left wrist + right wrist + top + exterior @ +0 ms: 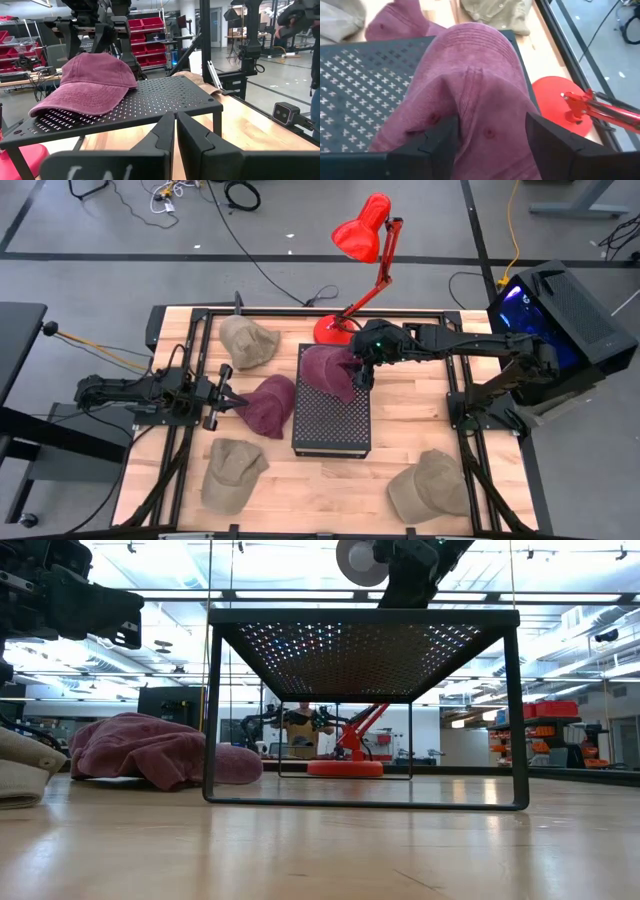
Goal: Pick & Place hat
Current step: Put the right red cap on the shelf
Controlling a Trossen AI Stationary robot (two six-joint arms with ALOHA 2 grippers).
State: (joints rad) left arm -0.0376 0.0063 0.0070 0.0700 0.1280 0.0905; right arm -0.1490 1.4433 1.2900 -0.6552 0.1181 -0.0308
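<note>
A maroon cap [330, 373] lies on the far part of a black perforated stand [332, 425]. In the left wrist view the maroon cap [90, 82] has its brim flat on the stand's top [150, 102]. My right gripper [362, 372] reaches in from the right, open, and its fingers stand on either side of the cap's crown [480, 75]. A second maroon cap [268, 405] lies on the table left of the stand. My left gripper [235, 403] is shut and points level to the right, well above that cap's left edge. My right gripper [491, 120] is open around the rear of the cap's crown [485, 132], slanting down from the table's right side. The cloth fills the gap between the fingers [437, 145], but I cannot tell whether they touch it. The cap rests on the stand.
Three tan caps lie on the table: far left [245, 340], near left [232, 472], near right [430, 485]. A red desk lamp [365, 240] stands with its base [335, 328] at the far edge, close behind the stand. Bare wood shows right of the stand.
</note>
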